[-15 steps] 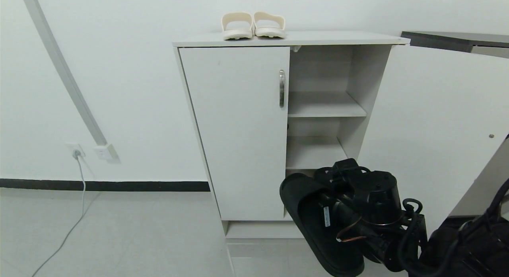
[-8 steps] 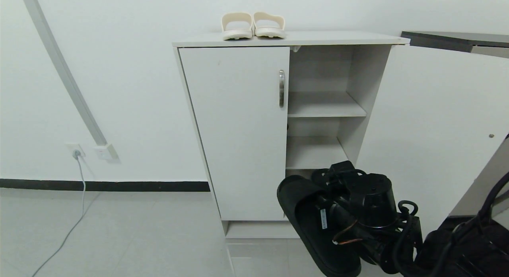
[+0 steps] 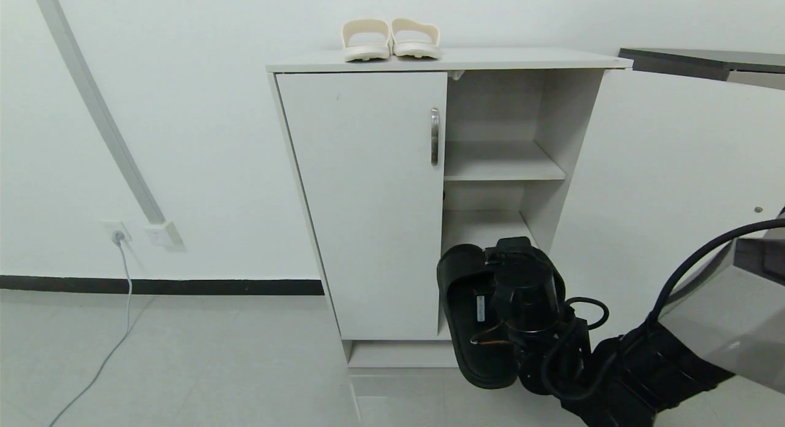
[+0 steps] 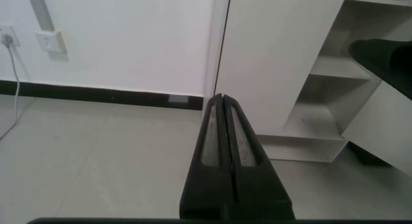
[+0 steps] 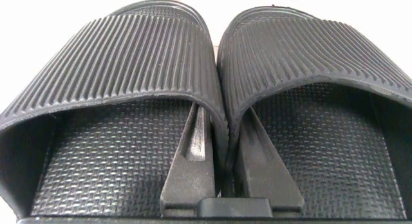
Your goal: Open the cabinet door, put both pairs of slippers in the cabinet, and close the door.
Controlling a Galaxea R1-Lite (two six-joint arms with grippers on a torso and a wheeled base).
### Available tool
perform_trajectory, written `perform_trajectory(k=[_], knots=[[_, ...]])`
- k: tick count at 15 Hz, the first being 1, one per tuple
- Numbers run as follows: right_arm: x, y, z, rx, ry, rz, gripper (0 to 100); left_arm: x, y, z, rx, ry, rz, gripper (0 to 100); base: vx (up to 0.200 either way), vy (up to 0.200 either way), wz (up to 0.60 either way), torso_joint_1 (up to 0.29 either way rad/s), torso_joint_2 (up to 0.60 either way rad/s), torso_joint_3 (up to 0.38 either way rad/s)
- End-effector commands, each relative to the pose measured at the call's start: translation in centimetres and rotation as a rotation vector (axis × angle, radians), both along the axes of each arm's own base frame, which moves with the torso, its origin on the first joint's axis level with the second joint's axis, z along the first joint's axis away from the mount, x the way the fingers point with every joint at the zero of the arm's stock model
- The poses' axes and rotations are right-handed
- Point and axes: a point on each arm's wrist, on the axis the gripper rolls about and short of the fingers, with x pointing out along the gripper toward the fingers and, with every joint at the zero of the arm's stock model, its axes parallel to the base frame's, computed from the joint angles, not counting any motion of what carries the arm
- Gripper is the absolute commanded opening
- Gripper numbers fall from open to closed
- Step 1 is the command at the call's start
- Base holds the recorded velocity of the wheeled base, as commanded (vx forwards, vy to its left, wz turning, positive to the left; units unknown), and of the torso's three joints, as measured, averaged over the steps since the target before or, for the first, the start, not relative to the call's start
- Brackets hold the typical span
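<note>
A white cabinet (image 3: 362,200) stands against the wall, its left door shut and its right door (image 3: 662,206) swung open, showing bare shelves (image 3: 500,162). A cream pair of slippers (image 3: 391,39) rests on the cabinet top. My right gripper (image 3: 490,304) is shut on a black pair of slippers (image 3: 475,316), pinching the two inner edges together (image 5: 219,140), low in front of the open compartment. My left gripper (image 4: 223,130) is shut with nothing in it, hanging above the floor to the left of the cabinet (image 4: 283,50).
A metal handle (image 3: 434,136) is on the shut left door. A wall socket (image 3: 116,234) with a grey cable sits low on the wall at left. A dark-topped table (image 3: 705,62) stands behind the open door. The tiled floor (image 3: 184,365) at left is open.
My right arm has carried the black slippers forward toward the lower open compartment, turning them more upright. The left gripper's motion cannot be judged.
</note>
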Motion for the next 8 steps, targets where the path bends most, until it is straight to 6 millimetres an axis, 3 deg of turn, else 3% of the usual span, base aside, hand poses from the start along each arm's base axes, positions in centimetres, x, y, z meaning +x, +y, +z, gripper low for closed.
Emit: perform_trajectory(k=[1, 8], knots=[[0.65, 0.26, -1.09, -0.014, 0.015, -0.011, 0, 0.03, 0.00, 0.01, 0.000, 0.003, 0.001, 0, 0.000, 0.000, 0.00, 0.000, 0.00, 0.000], [0.74, 0.19, -1.43, -0.013, 0.022, -0.016, 0, 0.03, 0.00, 0.01, -0.001, 0.003, 0.001, 0, 0.000, -0.200, 0.00, 0.004, 0.00, 0.003]])
